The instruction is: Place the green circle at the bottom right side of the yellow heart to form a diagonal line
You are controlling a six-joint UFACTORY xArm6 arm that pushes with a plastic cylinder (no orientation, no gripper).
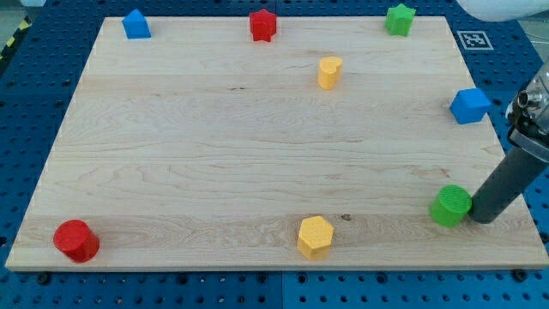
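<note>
Tip (483,220) just right of green circle (450,205), contact unclear.

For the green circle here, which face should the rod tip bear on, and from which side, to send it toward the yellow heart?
Bear on the green circle's lower-right curved wall. My tip touches its right side; the yellow heart lies up-left. The round wall may slip off-centre.

No readable text, numbers or brands anywhere. Only sign: a black-and-white square fiducial marker (471,39) on a white tag, far right, just off the wooden board's (214,163) corner. Pattern not decodable.
</note>
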